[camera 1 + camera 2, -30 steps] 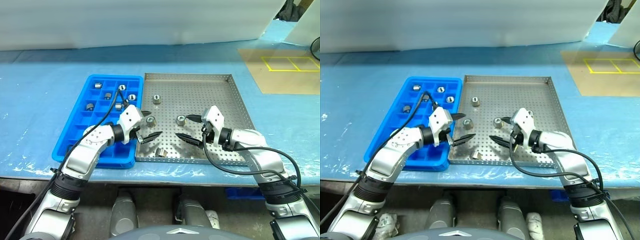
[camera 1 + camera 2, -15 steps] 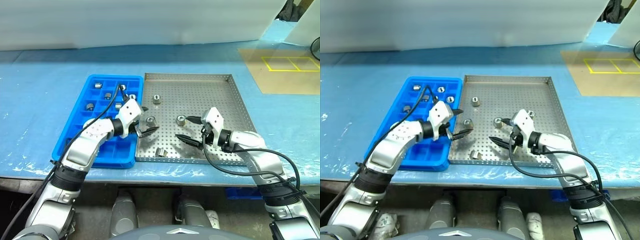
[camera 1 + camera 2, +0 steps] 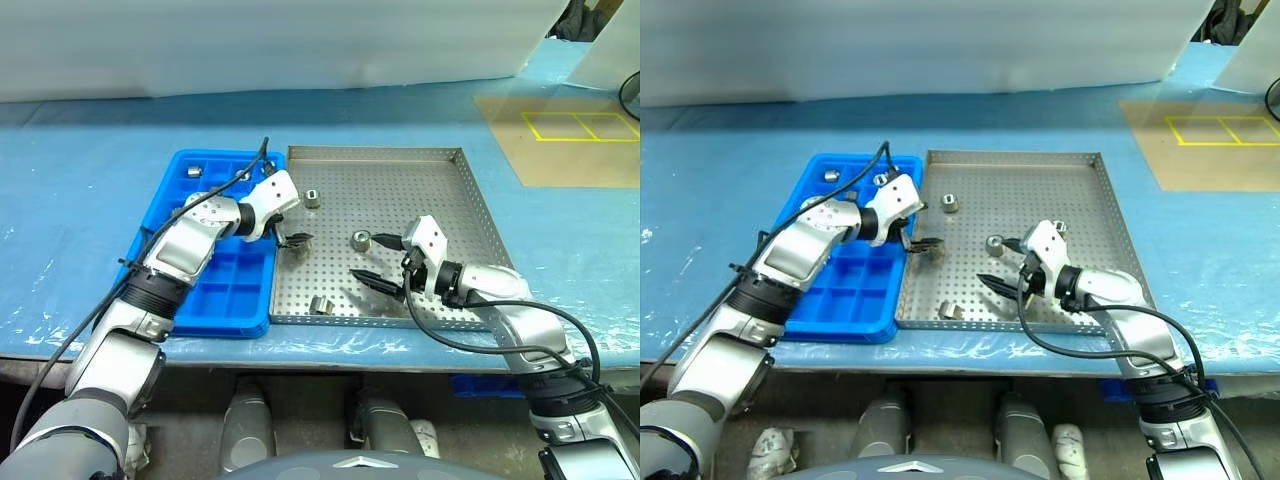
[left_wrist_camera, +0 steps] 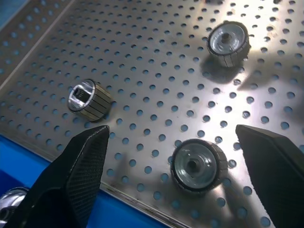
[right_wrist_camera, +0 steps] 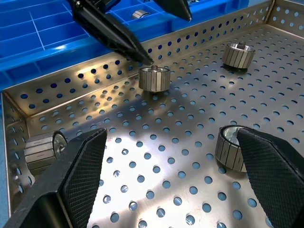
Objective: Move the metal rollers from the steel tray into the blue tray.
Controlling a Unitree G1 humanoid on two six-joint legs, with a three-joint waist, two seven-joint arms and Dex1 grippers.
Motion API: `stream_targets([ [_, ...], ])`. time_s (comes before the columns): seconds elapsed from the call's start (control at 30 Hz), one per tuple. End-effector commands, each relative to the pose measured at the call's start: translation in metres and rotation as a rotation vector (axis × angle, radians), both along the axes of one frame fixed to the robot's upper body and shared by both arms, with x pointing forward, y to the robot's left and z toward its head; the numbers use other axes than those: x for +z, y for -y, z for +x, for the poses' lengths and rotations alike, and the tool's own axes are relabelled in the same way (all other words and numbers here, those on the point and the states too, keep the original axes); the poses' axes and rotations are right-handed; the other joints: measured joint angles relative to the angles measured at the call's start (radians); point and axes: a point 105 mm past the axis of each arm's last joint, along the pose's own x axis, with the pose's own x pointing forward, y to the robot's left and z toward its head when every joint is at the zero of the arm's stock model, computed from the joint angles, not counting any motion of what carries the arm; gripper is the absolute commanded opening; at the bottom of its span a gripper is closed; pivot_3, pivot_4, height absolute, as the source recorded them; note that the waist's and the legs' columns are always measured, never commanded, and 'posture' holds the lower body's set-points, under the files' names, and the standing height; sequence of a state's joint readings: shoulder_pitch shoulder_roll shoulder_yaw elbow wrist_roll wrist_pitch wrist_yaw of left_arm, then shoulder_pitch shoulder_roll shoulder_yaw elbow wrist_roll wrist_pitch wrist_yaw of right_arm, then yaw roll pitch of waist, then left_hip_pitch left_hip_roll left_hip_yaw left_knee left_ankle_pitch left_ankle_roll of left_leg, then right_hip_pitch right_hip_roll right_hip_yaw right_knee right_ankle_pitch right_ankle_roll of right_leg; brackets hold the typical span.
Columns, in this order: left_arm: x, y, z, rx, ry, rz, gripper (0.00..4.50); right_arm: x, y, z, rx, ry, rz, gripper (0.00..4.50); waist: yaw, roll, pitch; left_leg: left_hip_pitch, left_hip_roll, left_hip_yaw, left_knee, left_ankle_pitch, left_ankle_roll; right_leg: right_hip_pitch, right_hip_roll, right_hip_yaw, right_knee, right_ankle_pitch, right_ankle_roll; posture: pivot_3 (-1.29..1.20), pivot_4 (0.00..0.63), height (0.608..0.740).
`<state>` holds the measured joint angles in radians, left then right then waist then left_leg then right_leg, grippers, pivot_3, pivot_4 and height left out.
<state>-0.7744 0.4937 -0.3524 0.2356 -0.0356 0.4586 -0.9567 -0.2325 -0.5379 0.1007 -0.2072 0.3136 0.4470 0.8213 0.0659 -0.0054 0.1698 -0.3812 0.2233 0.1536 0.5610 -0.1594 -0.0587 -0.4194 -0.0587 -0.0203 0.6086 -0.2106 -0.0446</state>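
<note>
Left gripper (image 3: 290,238): open wide, empty, poised around a roller (image 3: 297,243) by the steel tray's (image 3: 440,205) left edge.
Right gripper (image 3: 378,262): open, empty, near the tray's front edge.
Rollers: five on the steel tray; others in the blue tray's (image 3: 235,300) far compartments.

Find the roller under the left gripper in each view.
Left eye view: roller, under the left gripper, by the steel tray's left rim.
Right eye view: roller, same spot.
Left wrist view: roller, between that gripper's fingers.
Right wrist view: roller, beneath the left gripper's tips.
Shared landmark: the blue tray along that rim.
</note>
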Motion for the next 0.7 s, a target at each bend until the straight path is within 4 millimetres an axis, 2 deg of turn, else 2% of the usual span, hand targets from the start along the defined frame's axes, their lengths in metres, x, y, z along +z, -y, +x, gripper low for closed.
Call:
stream_targets([
  [0.03,0.011,0.001,0.004,-0.034,0.000,0.033,4.50,0.014,-0.002,-0.001,0.006,0.045,0.024,4.45,0.000,0.000,0.000,0.000,0.000,0.000,0.000,0.000,0.000,0.000,0.000,0.000,0.000,0.000,0.000,-0.14,0.150,0.740],
  [0.23,0.003,-0.005,0.008,-0.030,-0.058,0.131,4.50,0.013,-0.001,-0.001,0.000,0.037,0.028,4.45,0.001,0.000,0.000,0.000,0.000,0.000,0.000,0.000,0.000,0.000,0.000,0.000,0.000,0.000,0.000,-0.14,0.150,0.740],
  [0.57,-0.015,-0.002,-0.002,-0.129,-0.140,0.271,4.50,0.012,-0.002,-0.001,-0.004,0.035,0.028,4.45,-0.004,0.000,0.000,0.000,0.000,0.000,0.000,0.000,0.000,0.000,0.000,0.000,0.000,0.000,0.000,-0.14,0.150,0.740],
  [0.63,-0.019,-0.007,0.005,-0.100,-0.121,0.325,4.50,0.012,-0.002,-0.001,-0.006,0.037,0.029,4.45,-0.005,0.000,0.000,0.000,0.000,0.000,0.000,0.000,0.000,0.000,0.000,0.000,0.000,0.000,0.000,-0.14,0.150,0.740],
  [0.7,-0.021,-0.013,0.015,-0.061,-0.078,0.375,4.10,0.013,-0.002,-0.001,-0.007,0.039,0.030,4.50,-0.006,0.000,0.000,0.001,0.000,0.000,0.000,0.000,0.000,0.001,0.000,0.000,0.000,0.000,0.000,-0.15,0.150,0.740],
])
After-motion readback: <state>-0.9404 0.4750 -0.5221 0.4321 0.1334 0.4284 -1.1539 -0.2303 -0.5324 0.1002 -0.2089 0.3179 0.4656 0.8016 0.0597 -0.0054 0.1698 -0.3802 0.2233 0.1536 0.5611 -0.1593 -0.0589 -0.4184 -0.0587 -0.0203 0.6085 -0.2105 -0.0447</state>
